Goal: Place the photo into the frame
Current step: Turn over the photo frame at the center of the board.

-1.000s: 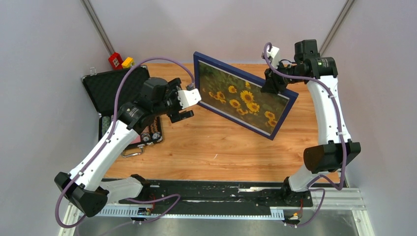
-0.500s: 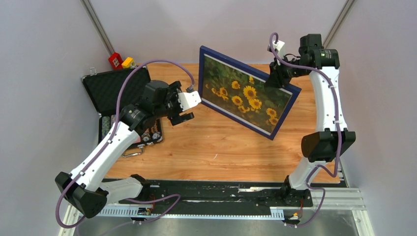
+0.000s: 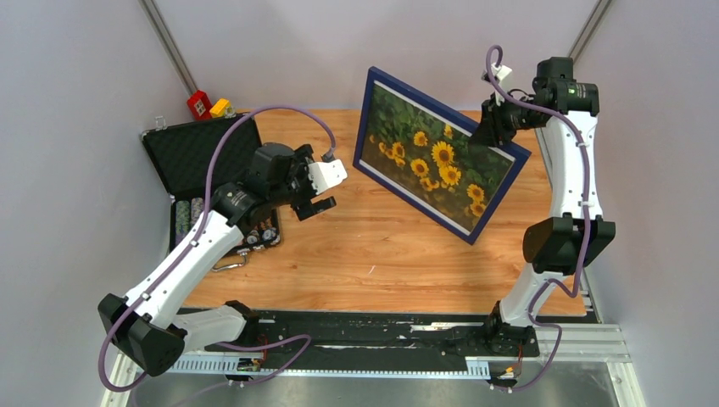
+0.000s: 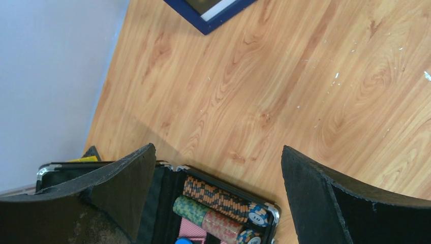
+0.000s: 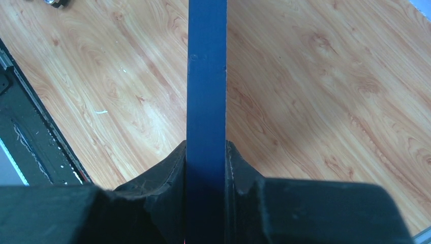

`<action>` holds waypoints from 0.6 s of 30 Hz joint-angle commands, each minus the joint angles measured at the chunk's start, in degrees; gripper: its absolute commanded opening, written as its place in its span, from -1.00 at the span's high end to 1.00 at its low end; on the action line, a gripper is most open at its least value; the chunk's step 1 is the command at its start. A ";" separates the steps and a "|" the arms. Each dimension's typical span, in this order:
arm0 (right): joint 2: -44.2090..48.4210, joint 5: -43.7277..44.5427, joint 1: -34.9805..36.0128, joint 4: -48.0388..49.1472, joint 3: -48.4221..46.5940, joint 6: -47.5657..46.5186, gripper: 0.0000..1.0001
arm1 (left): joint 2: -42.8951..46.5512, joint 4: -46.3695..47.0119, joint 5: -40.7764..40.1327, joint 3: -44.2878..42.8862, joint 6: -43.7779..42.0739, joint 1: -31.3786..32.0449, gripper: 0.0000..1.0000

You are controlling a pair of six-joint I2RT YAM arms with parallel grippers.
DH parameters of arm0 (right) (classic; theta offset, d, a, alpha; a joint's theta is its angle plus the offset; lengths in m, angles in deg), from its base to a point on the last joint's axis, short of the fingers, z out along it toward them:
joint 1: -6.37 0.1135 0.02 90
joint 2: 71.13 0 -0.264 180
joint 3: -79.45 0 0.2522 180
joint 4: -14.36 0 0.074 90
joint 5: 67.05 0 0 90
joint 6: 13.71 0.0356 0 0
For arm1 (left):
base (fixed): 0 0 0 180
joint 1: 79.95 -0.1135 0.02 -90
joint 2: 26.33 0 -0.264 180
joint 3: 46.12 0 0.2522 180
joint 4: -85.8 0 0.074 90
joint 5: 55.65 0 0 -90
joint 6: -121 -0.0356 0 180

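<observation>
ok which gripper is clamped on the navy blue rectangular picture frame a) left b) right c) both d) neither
b: the right gripper pinches the navy blue rectangular picture frame by its edge; the left gripper hangs open above the wooden table.

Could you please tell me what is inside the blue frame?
The sunflower photo fills the frame, facing the overhead camera. The frame's back is turned away, so whatever holds the photo in cannot be seen.
</observation>
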 commanded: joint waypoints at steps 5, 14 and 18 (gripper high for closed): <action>-0.83 2.18 -1.61 -0.55 1.32 0.20 1.00 | 0.60 3.67 0.43 2.20 2.24 -0.24 -1.00; 0.15 1.09 -3.49 2.75 5.06 5.64 1.00 | 0.55 5.91 0.70 4.89 2.62 -0.22 -1.00; 0.05 -0.12 -4.72 3.73 5.89 8.20 1.00 | 0.17 6.22 0.99 5.48 2.62 -0.30 -1.00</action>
